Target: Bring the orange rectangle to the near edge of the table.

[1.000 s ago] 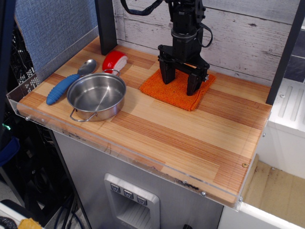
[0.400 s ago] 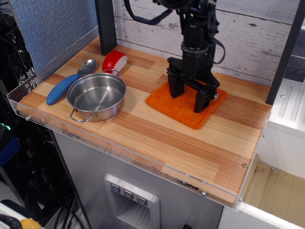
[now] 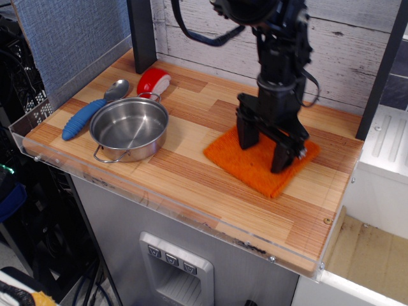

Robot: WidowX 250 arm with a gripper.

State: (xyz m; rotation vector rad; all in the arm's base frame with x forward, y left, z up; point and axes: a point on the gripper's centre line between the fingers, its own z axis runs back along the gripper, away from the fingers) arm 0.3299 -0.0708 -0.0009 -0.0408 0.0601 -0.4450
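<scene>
The orange rectangle [image 3: 245, 163] is a folded bright orange cloth lying flat on the wooden table [image 3: 191, 172], right of centre. My black gripper [image 3: 264, 153] stands upright over it with its jaws spread. Both fingertips [image 3: 248, 139] press down on the cloth's top, one near its far-left part and one near its right corner. The gripper's body hides the cloth's far edge.
A steel pot [image 3: 129, 127] sits at the left, with a blue-handled spoon [image 3: 89, 113] beside it and a red-and-white rounded object [image 3: 153, 82] behind it. A clear acrylic rim [image 3: 159, 201] runs along the near edge. Dark posts stand at the back left and far right.
The gripper has moved right and toward the near edge, and the orange cloth has slid along under its fingertips. The pot, spoon and red-and-white object have not moved.
</scene>
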